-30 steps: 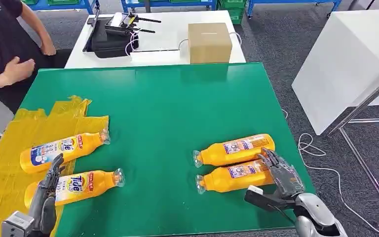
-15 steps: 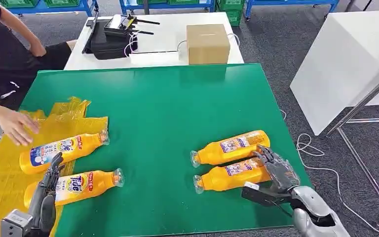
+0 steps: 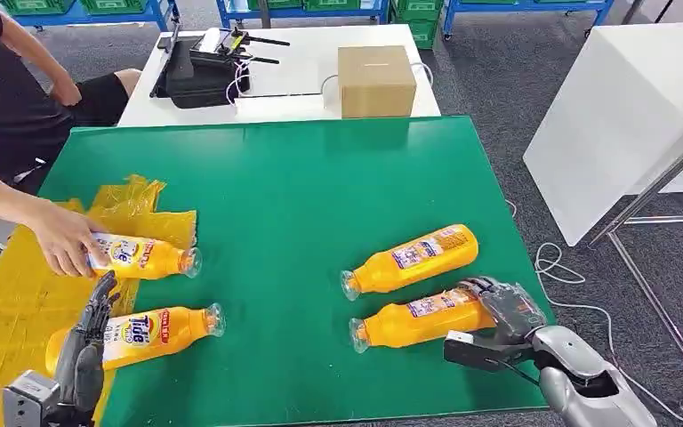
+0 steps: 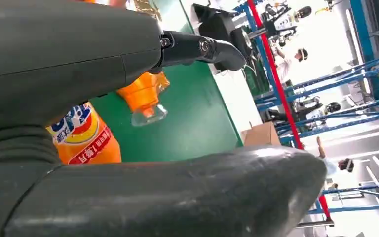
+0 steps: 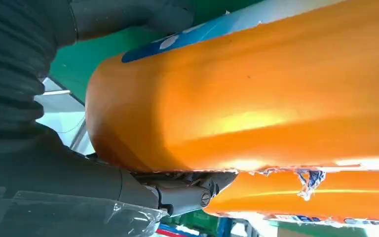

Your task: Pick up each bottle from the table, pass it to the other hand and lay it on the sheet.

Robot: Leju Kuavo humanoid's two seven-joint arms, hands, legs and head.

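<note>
Near bottle (image 3: 418,318) grasped at its base by the right hand (image 3: 498,325) on the green table (image 3: 320,187).
A second bottle (image 3: 409,259) lies just beyond it. The left hand (image 3: 84,351), fingers released, rests beside a bottle (image 3: 133,335) lying at the yellow sheet's (image 3: 9,294) edge; another bottle (image 3: 138,256) there is held by a person's hand (image 3: 67,240).

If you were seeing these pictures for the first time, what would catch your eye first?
Four orange bottles lie on the green table: two on the right, two on the left by the crumpled yellow sheet. The right hand is wrapped around the base of the near right bottle, the far right bottle lying just beyond. On the left, a person's hand holds the far left bottle, while the left hand rests by the near left bottle.
</note>
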